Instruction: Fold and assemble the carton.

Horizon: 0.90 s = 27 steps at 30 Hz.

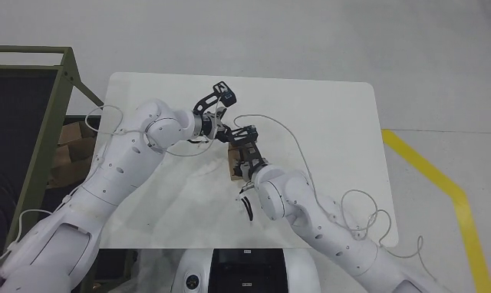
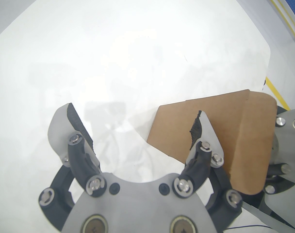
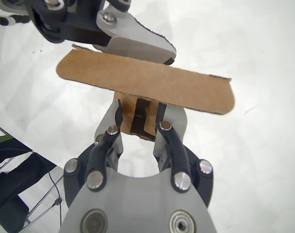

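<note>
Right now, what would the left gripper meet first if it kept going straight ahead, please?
Probably the white table; the open left gripper has one finger overlapping the carton, though depth is unclear.

The carton (image 3: pixel 147 83) is matt brown corrugated cardboard with rough edges; the table (image 2: pixel 113 49) is smooth and white.

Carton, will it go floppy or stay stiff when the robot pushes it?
Probably fairly stiff: the carton flap stands out flat with no sag while the right gripper clamps it. It likely bends easily along its creases, like the fold seen in the left wrist view. It looks light, being thin cardboard.
</note>
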Each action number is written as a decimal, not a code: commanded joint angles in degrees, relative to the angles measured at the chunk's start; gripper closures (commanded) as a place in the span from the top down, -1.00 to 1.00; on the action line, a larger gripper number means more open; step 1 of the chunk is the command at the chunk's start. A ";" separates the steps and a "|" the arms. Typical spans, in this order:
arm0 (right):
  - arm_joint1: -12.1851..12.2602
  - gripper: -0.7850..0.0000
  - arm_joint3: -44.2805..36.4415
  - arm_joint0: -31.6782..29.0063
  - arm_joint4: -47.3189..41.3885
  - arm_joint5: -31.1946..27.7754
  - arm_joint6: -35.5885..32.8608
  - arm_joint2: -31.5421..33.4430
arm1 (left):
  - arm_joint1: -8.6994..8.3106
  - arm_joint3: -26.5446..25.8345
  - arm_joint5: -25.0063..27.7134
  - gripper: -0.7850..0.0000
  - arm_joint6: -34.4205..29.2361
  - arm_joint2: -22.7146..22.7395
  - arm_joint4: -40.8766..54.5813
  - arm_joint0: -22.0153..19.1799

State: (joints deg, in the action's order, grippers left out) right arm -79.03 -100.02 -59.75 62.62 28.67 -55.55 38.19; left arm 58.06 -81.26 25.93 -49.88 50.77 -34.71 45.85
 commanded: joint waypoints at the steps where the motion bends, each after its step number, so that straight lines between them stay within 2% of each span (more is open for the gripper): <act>1: -0.23 -0.39 0.36 0.10 0.40 0.01 -0.31 -0.06 | -0.02 -0.07 0.10 1.00 0.02 0.15 -0.11 0.23; 4: -0.54 -0.48 0.77 0.21 1.12 0.11 -0.73 -0.08 | -0.10 -0.34 0.19 1.00 -0.08 0.39 -0.43 0.67; 6: -0.73 -0.64 0.82 0.23 1.54 0.08 -1.04 -0.10 | -0.19 -0.63 0.36 1.00 -0.23 0.63 -0.61 1.04; 27: -1.35 -0.60 -0.61 -3.74 3.33 -1.60 -1.45 3.59 | -0.85 -2.51 3.25 1.00 -1.62 1.72 -2.51 4.06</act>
State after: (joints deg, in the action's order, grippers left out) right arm -80.36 -100.61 -63.28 65.91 27.20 -56.99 41.52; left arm 57.22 -83.66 28.98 -51.56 52.50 -37.03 49.82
